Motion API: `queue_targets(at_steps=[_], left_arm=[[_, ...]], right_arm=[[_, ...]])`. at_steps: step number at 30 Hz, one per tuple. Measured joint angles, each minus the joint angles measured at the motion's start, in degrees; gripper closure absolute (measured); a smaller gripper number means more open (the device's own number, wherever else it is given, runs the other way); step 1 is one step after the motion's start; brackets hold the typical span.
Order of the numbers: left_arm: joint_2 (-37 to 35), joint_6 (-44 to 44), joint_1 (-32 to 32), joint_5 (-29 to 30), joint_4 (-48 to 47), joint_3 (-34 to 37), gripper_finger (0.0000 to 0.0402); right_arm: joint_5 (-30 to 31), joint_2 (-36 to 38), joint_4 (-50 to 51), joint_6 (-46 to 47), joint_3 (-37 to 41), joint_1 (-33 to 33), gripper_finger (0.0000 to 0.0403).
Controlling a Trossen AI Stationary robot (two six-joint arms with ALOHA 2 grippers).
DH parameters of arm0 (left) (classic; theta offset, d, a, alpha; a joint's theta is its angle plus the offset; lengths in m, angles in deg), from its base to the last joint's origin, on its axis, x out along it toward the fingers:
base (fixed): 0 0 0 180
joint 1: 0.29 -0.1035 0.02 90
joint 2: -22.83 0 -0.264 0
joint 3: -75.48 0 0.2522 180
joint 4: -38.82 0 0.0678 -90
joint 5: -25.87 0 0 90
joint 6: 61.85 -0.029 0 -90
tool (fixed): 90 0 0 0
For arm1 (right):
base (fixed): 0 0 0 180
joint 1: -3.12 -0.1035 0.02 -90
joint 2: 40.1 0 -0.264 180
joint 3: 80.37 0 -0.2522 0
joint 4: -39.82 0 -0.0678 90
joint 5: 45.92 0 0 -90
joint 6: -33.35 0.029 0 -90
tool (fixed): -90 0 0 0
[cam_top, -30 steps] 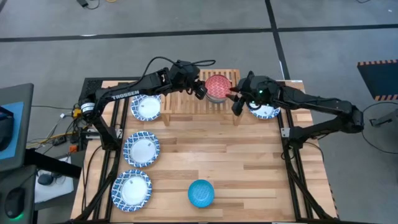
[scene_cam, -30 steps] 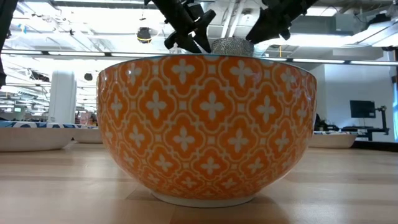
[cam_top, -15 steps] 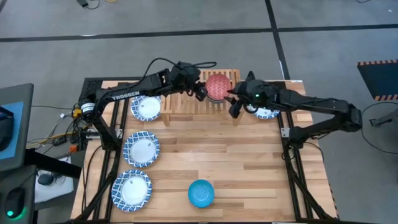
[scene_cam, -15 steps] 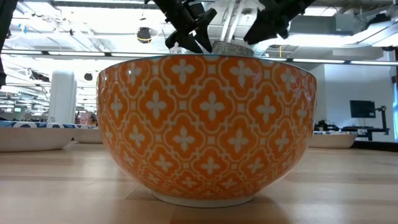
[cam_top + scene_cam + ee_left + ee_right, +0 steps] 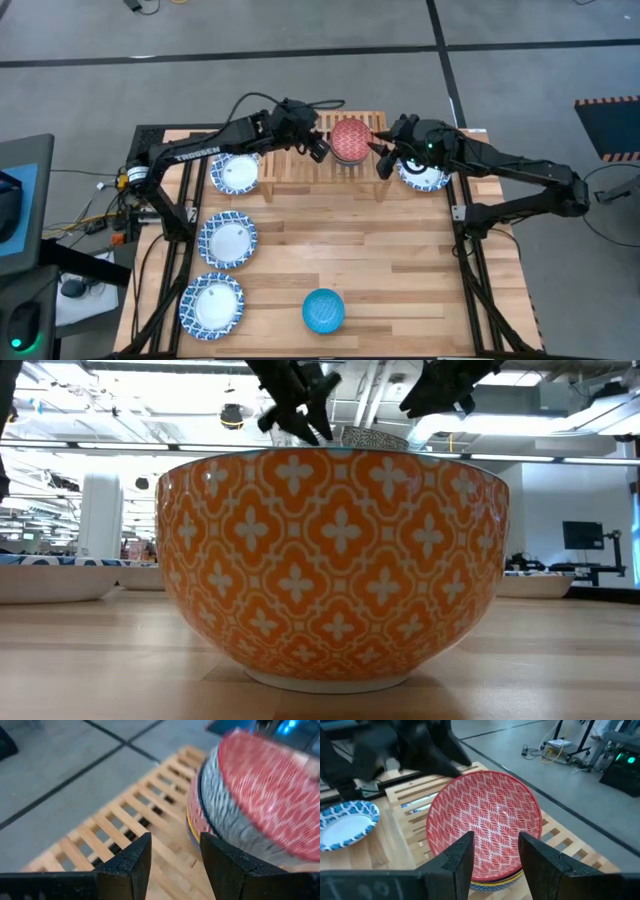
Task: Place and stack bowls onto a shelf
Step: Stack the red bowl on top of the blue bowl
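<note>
Beside red bowl [image 5: 351,139], both arms poised.

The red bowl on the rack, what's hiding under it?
The red bowl sits on a stack: a yellow rim and a blue-patterned rim peek out below. Their insides are covered.

Glossy glazed red bowl [image 5: 485,822] (ceramic look); bare pale-wood slatted shelf [image 5: 120,825].

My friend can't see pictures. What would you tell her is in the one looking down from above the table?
Seen from above, a red bowl tops a stack on the wooden shelf at the table's far edge, with the left gripper and right gripper open, empty, on either side of it. Four blue-and-white dishes and a bright blue bowl wait on the table.
</note>
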State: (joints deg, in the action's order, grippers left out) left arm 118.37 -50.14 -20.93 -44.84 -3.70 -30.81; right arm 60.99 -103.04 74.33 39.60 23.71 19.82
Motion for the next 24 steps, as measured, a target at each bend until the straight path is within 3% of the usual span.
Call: queue_targets(at_steps=[10, 18, 24], left_arm=[[-1.10, -4.23, 0.85, -2.92, 10.32, -1.05, 0.0246], [4.50, -3.04, 0.83, -5.57, 9.62, -0.94, 0.0246], [4.54, -2.97, 0.76, -5.44, 9.05, -0.94, 0.0246]], right_arm=[[-0.09, -0.15, 1.46, 2.85, -0.02, 0.72, 0.0223], [-0.22, 0.07, 1.99, 3.40, -0.02, 0.72, 0.0223], [-0.24, 0.07, 2.91, 3.87, 0.00, 0.54, 0.0223]])
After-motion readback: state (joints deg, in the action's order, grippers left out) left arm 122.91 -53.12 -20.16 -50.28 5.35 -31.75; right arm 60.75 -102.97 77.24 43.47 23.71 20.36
